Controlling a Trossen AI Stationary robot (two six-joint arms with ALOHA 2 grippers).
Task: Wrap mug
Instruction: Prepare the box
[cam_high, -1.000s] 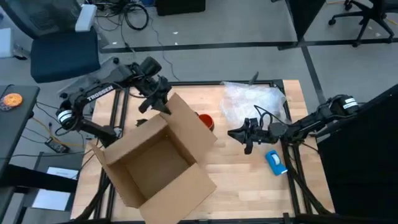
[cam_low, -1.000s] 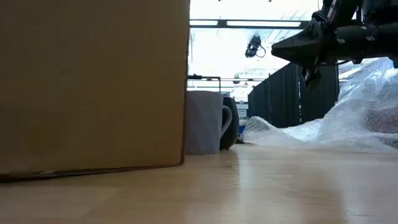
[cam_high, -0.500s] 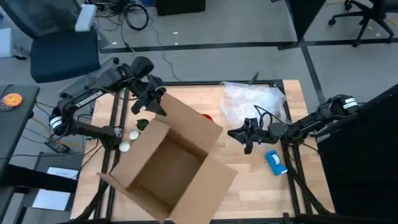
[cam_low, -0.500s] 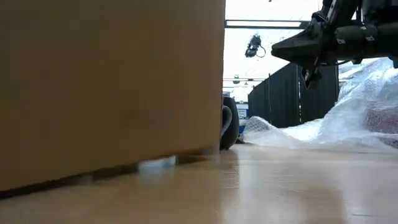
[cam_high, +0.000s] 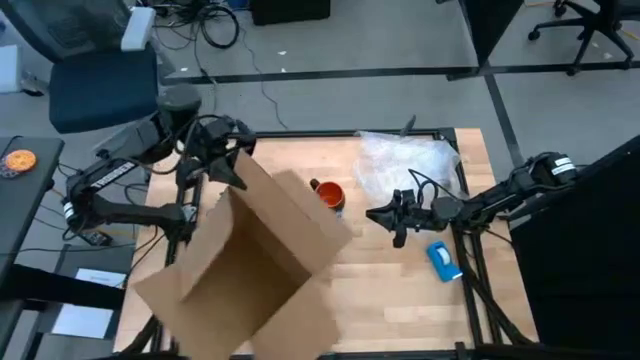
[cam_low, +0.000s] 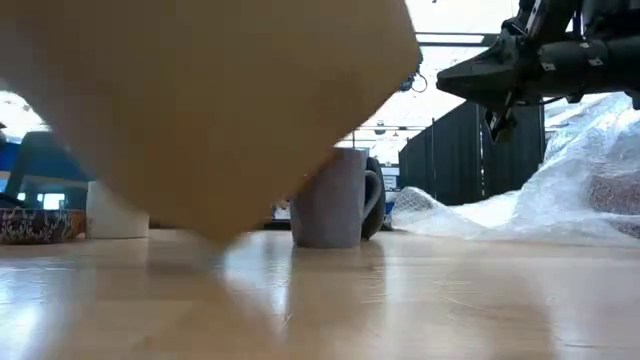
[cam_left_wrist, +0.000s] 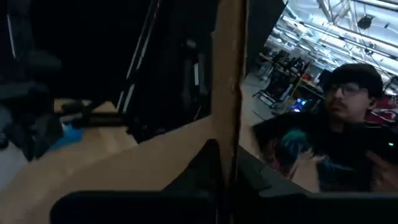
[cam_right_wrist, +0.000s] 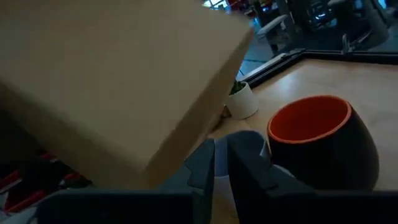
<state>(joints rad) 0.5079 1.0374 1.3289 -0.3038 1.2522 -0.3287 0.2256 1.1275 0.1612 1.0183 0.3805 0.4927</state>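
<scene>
Over the desk's (cam_high: 400, 290) left side, the left gripper (cam_high: 232, 170) pinches a cardboard box's (cam_high: 245, 265) flap, tilting it aside, seemingly to expose the mug (cam_high: 329, 194) beside the bubble wrap (cam_high: 405, 160), while the right gripper (cam_high: 385, 214) hovers closed and empty.

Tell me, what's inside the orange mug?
The mug looks empty: the right wrist view shows only its bright orange inside. Its bottom is hidden by the rim, so I can't see all the way down.

Matt brown cardboard box (cam_high: 245, 260), glossy glazed ceramic mug (cam_high: 329, 194), crinkled clear plastic bubble wrap (cam_high: 405, 160), smooth pale varnished wood table (cam_high: 400, 290)
</scene>
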